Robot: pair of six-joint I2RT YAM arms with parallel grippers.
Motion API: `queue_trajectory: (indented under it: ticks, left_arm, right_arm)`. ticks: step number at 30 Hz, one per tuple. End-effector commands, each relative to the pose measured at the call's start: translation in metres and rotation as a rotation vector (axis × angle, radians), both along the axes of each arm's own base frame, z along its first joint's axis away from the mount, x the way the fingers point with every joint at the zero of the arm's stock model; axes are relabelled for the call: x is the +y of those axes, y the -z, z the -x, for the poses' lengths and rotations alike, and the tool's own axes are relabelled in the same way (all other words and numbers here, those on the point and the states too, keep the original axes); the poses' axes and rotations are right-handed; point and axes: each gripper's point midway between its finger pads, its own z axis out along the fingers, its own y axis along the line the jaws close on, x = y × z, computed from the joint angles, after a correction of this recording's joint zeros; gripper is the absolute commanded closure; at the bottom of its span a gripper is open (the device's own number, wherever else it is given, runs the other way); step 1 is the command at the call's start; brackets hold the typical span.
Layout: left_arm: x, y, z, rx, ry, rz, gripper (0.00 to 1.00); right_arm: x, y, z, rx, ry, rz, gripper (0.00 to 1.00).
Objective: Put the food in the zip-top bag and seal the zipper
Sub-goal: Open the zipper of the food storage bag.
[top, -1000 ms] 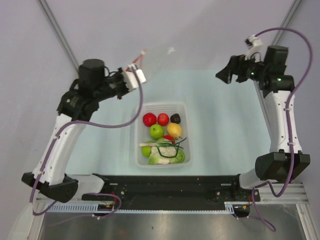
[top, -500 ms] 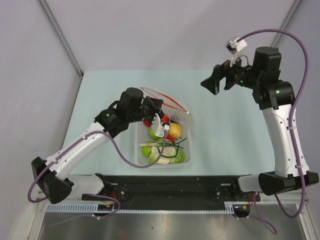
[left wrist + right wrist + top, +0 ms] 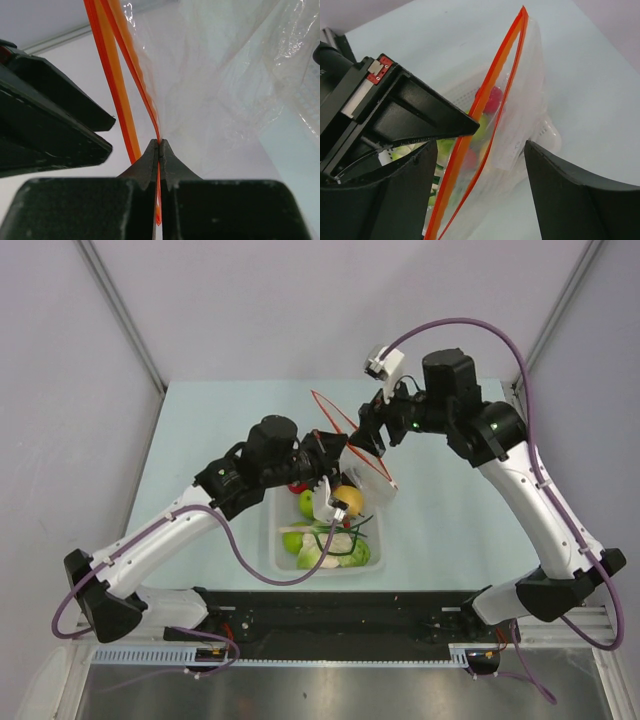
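Note:
My left gripper [image 3: 335, 448] is shut on the zipper [image 3: 159, 150], the red-orange strip of the clear zip-top bag [image 3: 215, 75]. It holds the bag up over the white basket [image 3: 277, 540]. The bag's mouth [image 3: 350, 435] gapes open, its two strips apart [image 3: 490, 95]. My right gripper [image 3: 362, 438] is open in the right wrist view [image 3: 480, 190]; its fingers [image 3: 570, 195] straddle the bag's mouth without touching it. The food lies in the basket: lemon [image 3: 348, 502], green fruit [image 3: 310, 503], cabbage [image 3: 320, 555], green onions [image 3: 340, 530]. A red fruit [image 3: 492, 97] shows through the plastic.
The pale table top [image 3: 200, 430] stretches around the basket. The grey back wall and corner posts stand behind the table. The black rail with the arm bases [image 3: 340, 610] runs along the near edge.
My left arm has carried the bag from the back left to above the basket. My right arm has swung left and down, so its open fingers now flank the bag's mouth.

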Motion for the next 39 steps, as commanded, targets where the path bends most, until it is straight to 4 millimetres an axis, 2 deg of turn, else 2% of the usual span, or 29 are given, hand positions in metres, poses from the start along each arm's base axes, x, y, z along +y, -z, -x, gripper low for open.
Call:
queue_trajectory:
  ticks: [1,4,7,10,11,12,13,15,16,17,18,21,22,24,25,28,29,30,32,33,35,36,37,38,39]
  left_arm:
    - [-0.008,-0.017,0.008,-0.064,0.053,0.001,1.0]
    - [-0.007,-0.019,0.011,-0.067,0.058,0.005,1.0]
    - [-0.005,-0.019,0.013,-0.064,0.057,0.005,1.0]
    - [-0.003,-0.02,0.015,-0.061,0.056,0.012,1.0]
    - [-0.002,-0.021,0.014,-0.053,0.046,0.021,1.0]
    - [-0.002,-0.023,0.015,-0.049,0.049,0.03,1.0]
    - [-0.001,-0.023,0.016,-0.036,0.041,0.041,1.0]
    - [0.0,-0.025,0.015,-0.022,0.031,0.057,1.0]
    - [0.001,-0.027,0.015,-0.019,0.025,0.072,1.0]
    - [0.001,-0.026,0.015,-0.016,0.022,0.076,1.0]
    - [0.002,-0.026,0.015,-0.017,0.018,0.087,1.0]
    - [0.004,-0.024,0.011,-0.013,0.005,0.125,1.0]
    - [0.005,-0.019,0.009,0.009,0.003,0.128,1.0]
    - [0.006,-0.006,0.008,0.049,-0.002,0.113,1.0]
    - [0.005,0.001,0.008,0.077,0.003,0.111,1.0]
    - [0.002,0.027,0.011,0.125,0.022,0.076,1.0]
    - [-0.001,0.038,0.009,0.139,0.026,0.059,1.0]
    - [-0.003,0.048,0.009,0.158,0.026,0.053,1.0]
    - [-0.008,0.059,0.009,0.202,0.028,0.051,1.0]
    - [-0.012,0.07,0.011,0.259,0.019,0.048,0.96]
    - [-0.017,0.074,0.018,0.334,0.024,0.068,0.81]
    - [-0.016,0.075,0.025,0.423,0.01,0.084,0.64]
    - [-0.016,0.073,0.03,0.478,0.002,0.106,0.56]
    - [-0.015,0.07,0.035,0.531,-0.011,0.13,0.39]
    - [-0.01,0.071,0.043,0.658,-0.056,0.157,0.31]
  right_arm:
    - [0.0,-0.005,-0.005,-0.088,0.045,0.058,0.27]
    - [-0.005,0.003,-0.017,-0.109,0.107,0.102,0.32]
    - [-0.013,0.01,-0.025,-0.107,0.151,0.14,0.41]
    - [-0.019,0.021,-0.026,-0.098,0.165,0.181,0.6]
    - [-0.023,0.026,-0.025,-0.087,0.168,0.202,0.7]
    - [-0.028,0.03,-0.024,-0.075,0.171,0.214,0.73]
    - [-0.033,0.033,-0.022,-0.061,0.172,0.228,0.83]
    - [-0.044,0.037,-0.022,-0.052,0.188,0.244,0.97]
    - [-0.049,0.039,-0.023,-0.047,0.195,0.252,1.0]
    - [-0.054,0.042,-0.024,-0.041,0.205,0.258,1.0]
    - [-0.07,0.037,-0.03,-0.048,0.248,0.252,1.0]
    - [-0.101,0.026,-0.041,-0.058,0.35,0.222,1.0]
    - [-0.126,0.019,-0.052,-0.065,0.433,0.206,1.0]
    - [-0.149,0.015,-0.058,-0.053,0.512,0.166,1.0]
    - [-0.171,0.011,-0.06,-0.053,0.571,0.143,1.0]
    - [-0.186,0.013,-0.052,-0.032,0.61,0.086,1.0]
    - [-0.185,0.014,-0.047,-0.023,0.601,0.074,1.0]
    - [-0.182,0.024,-0.044,0.002,0.588,0.065,1.0]
    - [-0.172,0.026,-0.031,0.023,0.547,0.021,1.0]
    - [-0.167,0.032,-0.028,0.046,0.53,0.016,1.0]
    - [-0.161,0.048,-0.02,0.092,0.515,0.019,1.0]
    - [-0.16,0.052,-0.019,0.101,0.518,0.023,1.0]
    - [-0.16,0.062,-0.018,0.123,0.521,0.033,1.0]
    - [-0.159,0.063,-0.016,0.124,0.524,0.033,1.0]
    - [-0.16,0.065,-0.015,0.13,0.531,0.036,1.0]
